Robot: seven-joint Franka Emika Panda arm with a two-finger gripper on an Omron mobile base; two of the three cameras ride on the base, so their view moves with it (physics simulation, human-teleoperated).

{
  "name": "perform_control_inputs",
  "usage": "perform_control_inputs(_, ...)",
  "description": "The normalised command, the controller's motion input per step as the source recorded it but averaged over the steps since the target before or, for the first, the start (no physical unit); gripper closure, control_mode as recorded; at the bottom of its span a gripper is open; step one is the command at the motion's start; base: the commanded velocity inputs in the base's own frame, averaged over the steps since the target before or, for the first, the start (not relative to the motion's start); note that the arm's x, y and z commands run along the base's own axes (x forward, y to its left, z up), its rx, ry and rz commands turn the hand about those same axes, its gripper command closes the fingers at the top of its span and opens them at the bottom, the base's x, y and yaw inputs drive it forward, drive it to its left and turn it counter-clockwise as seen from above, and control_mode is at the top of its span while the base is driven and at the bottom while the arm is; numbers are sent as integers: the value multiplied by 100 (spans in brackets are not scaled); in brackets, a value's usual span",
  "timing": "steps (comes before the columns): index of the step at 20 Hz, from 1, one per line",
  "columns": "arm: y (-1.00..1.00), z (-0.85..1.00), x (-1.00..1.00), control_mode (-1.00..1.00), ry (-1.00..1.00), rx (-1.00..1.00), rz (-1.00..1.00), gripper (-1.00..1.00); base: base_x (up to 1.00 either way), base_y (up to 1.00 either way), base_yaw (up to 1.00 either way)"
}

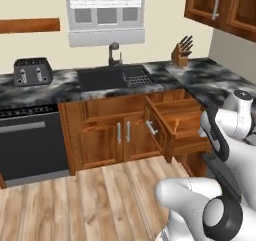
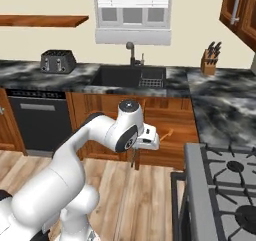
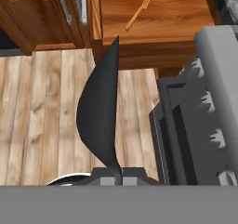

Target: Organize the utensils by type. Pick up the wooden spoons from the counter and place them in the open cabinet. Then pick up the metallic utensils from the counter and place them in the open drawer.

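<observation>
The gripper (image 3: 118,172) is clamped tight on a dark, curved, blade-like utensil (image 3: 99,111). In the hand view this utensil rises from the fingertips at 6 o'clock and tapers to a point toward 12 o'clock. It shows as a near-black sliver, so it may be the grey metal spoon seen edge-on, but its shape is too foreshortened to be sure. In the right base view the gripper (image 2: 134,160) hangs below the white wrist, over the wooden floor (image 2: 145,195), in front of the open drawer (image 2: 170,135).

The drawer (image 1: 175,120) stands pulled out from the reddish-brown cabinet run, at 3 o'clock of the 2 closed cabinet doors (image 1: 122,132) under the sink (image 1: 107,77). Inside it lies 1 orange-brown wooden fork (image 3: 138,12), flat on the lighter wood lining, its tines pointing toward 1 o'clock in the hand view; it also shows in the drawer in the left base view (image 1: 176,125). The drawer (image 3: 148,9) lies at 12 o'clock from the held utensil's tip there, apart from it.

The marble counter (image 1: 210,80) carries a knife block (image 1: 181,52) at 2 o'clock of the sink and a toaster (image 1: 33,71) at 9 o'clock. The stove (image 2: 225,185) sits at 4 o'clock of the gripper in the right base view.
</observation>
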Motion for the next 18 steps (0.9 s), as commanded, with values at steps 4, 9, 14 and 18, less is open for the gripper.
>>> perform_control_inputs(4, 0, 0, 0, 100, 0, 0, 0, 100, 66, -37, 0)
perform_control_inputs(9, 0, 0, 0, 100, 0, 0, 0, 100, 54, -38, 0)
perform_control_inputs(14, 0, 0, 0, 100, 0, 0, 0, 100, 43, -28, 0)
perform_control_inputs(18, 0, 0, 0, 100, 0, 0, 0, 100, 50, -21, 0)
